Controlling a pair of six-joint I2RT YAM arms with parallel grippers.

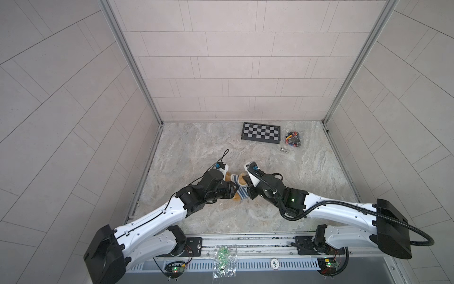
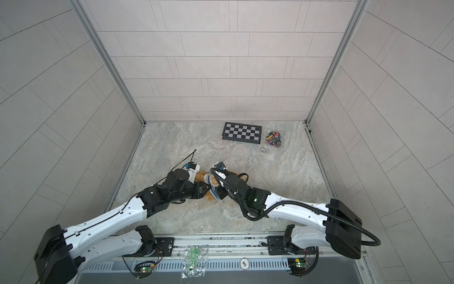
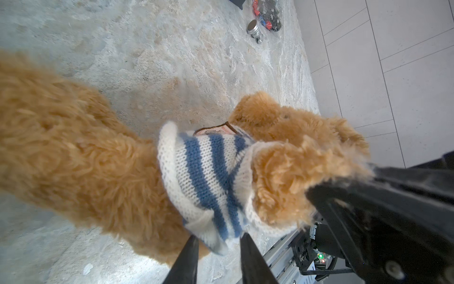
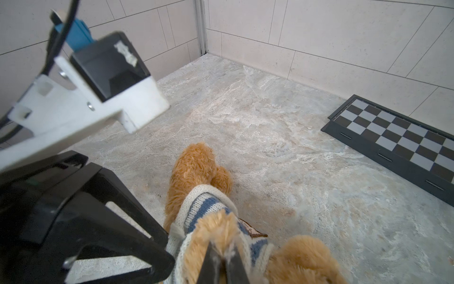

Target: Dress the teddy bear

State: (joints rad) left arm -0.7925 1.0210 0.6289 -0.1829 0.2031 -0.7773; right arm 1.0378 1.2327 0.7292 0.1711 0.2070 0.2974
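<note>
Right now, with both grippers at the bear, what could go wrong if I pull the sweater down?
1. The right gripper is shut on only the fluffy arm of the teddy bear. A tug may slip off the fur or drag the bear.
2. The left gripper stands open at the hem of the sweater, which covers only the upper torso. Closing may catch fur along with the knit.
3. Both grippers work close together and could collide.

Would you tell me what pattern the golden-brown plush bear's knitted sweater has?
The knitted sweater has blue-and-white stripes, clearest in the left wrist view.
</note>
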